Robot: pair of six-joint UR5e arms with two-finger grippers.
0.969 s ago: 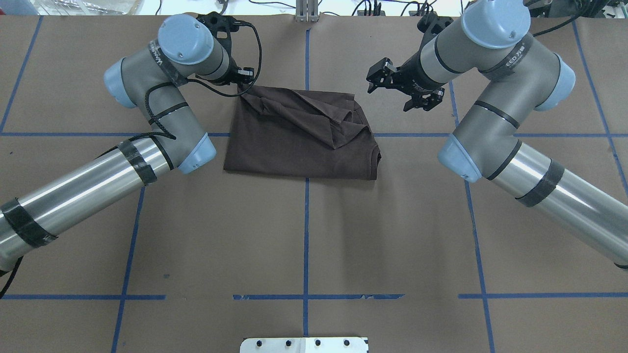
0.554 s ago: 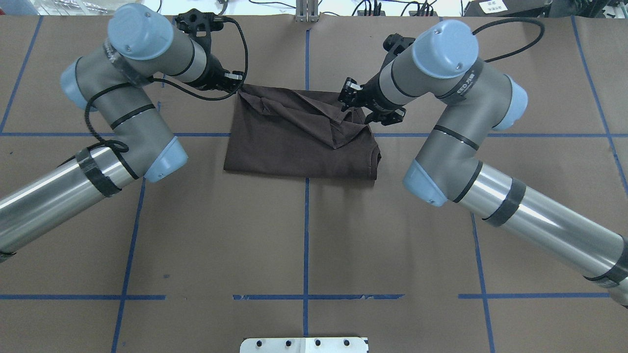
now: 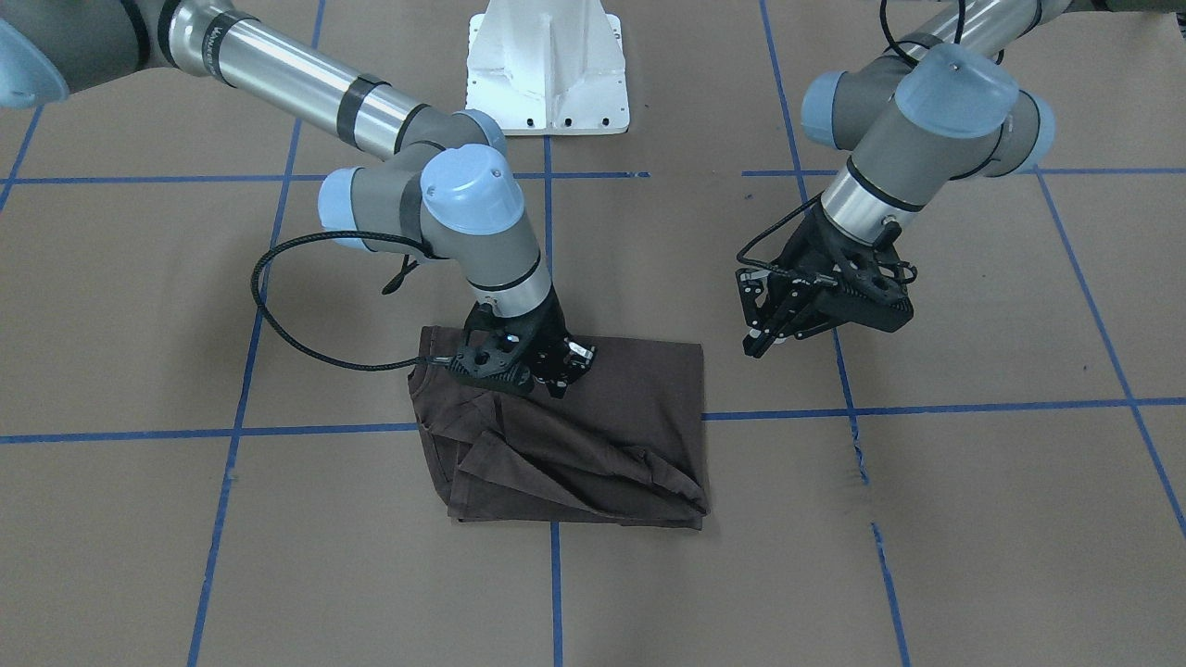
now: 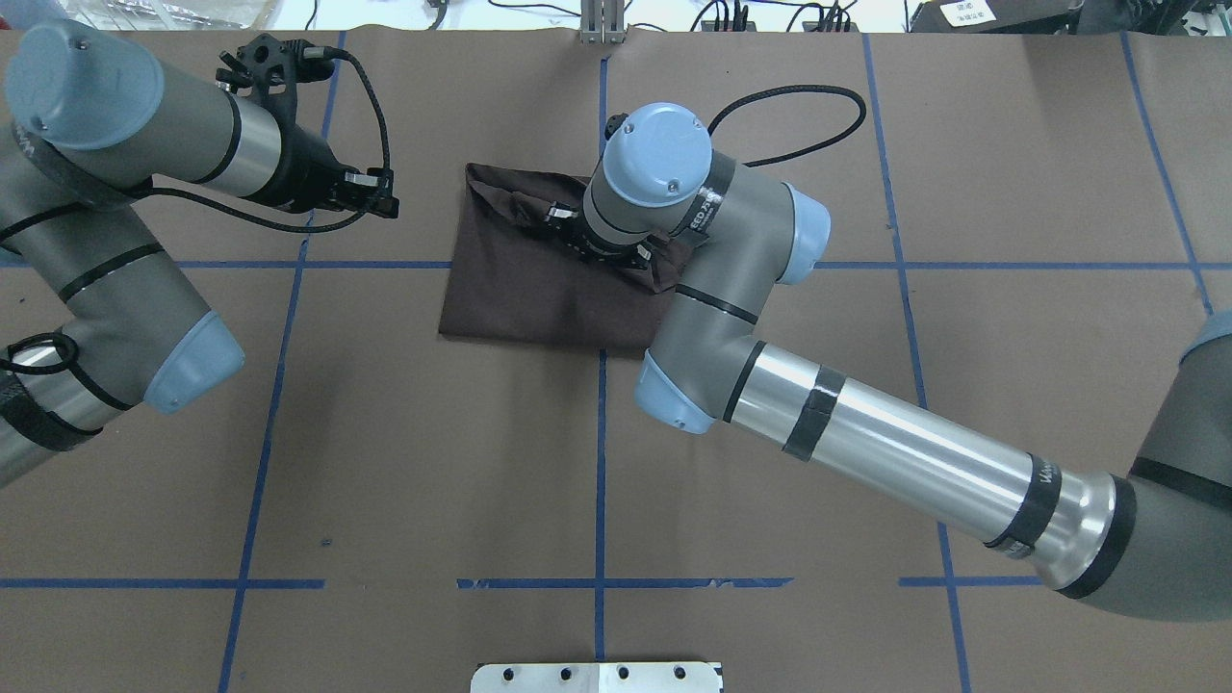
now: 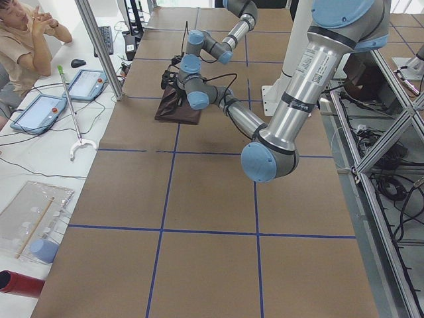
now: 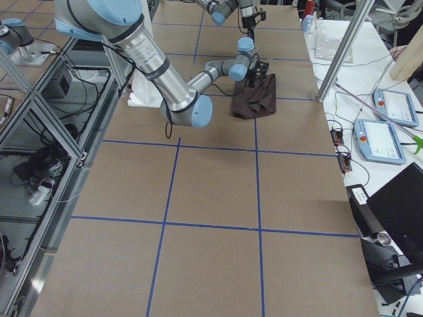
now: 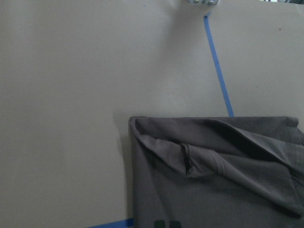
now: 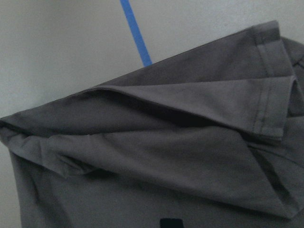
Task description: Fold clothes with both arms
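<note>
The dark brown T-shirt (image 4: 520,289) lies folded into a rough rectangle at the table's middle far side, with loose creased flaps along its far edge (image 3: 630,408). My right gripper (image 3: 561,375) points down over the shirt's middle, close to the cloth, and looks shut and empty. In the overhead view the wrist hides it. The right wrist view shows the flaps and a hemmed sleeve (image 8: 142,156) close up. My left gripper (image 4: 385,197) is shut and empty, off to the left of the shirt (image 3: 764,338). The left wrist view shows the shirt's corner (image 7: 213,190).
The white pedestal base (image 3: 547,65) stands at the robot's side of the brown paper table, which is marked with blue tape lines (image 4: 601,462). A black cable (image 3: 278,315) loops off the right wrist. An operator (image 5: 26,33) and tablets (image 5: 83,83) are past the far edge.
My right arm swung left from beside the shirt's right edge to over its middle. My left arm drew back left, away from the shirt's far left corner. The shirt lies as before.
</note>
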